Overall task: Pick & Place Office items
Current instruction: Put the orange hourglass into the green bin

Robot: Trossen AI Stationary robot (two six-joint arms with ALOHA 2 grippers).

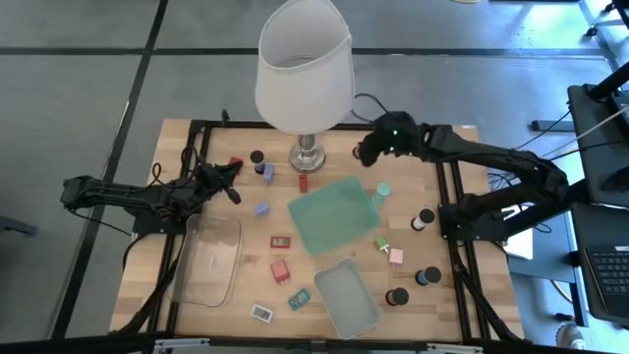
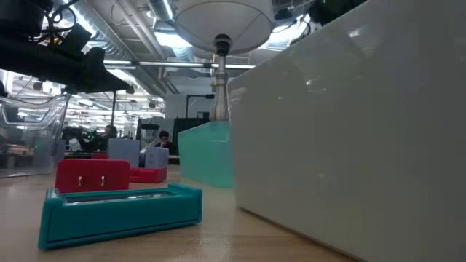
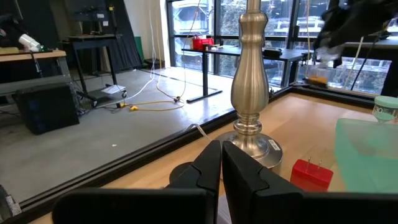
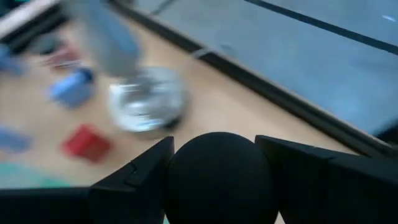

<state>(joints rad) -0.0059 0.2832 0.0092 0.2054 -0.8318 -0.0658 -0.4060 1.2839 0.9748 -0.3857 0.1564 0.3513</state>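
Note:
Office items lie scattered over the wooden table [image 1: 177, 138]: short dark cylinders [image 1: 423, 219], a red block [image 1: 305, 182], lavender blocks [image 1: 261, 208], flat red rectangles [image 1: 281, 269] and a teal one [image 2: 120, 207]. My right gripper [image 1: 364, 152] hangs right of the lamp base [image 1: 308, 155], shut on a black round-topped item [image 4: 217, 177]. My left gripper [image 1: 231, 182] rests level over the table's left part with its fingers [image 3: 211, 168] shut on nothing, pointing toward the lamp stem [image 3: 250, 74]. My right gripper pinches the black round-topped item by its two opposite sides [image 4: 180, 177] between its two fingers [image 4: 134, 177]. The fingers slant down from the table's right side. The item fills the gap between them. It looks lifted off the table; its underside is hidden.
A white-shaded lamp [image 1: 305, 64] stands at the far middle. A tall-sided mint-green tray [image 1: 334, 211] lies at the centre, a second tray [image 1: 346, 295] at the near edge and a clear bin [image 1: 209, 258] at the near left. A black frame [image 1: 457, 197] borders the table.

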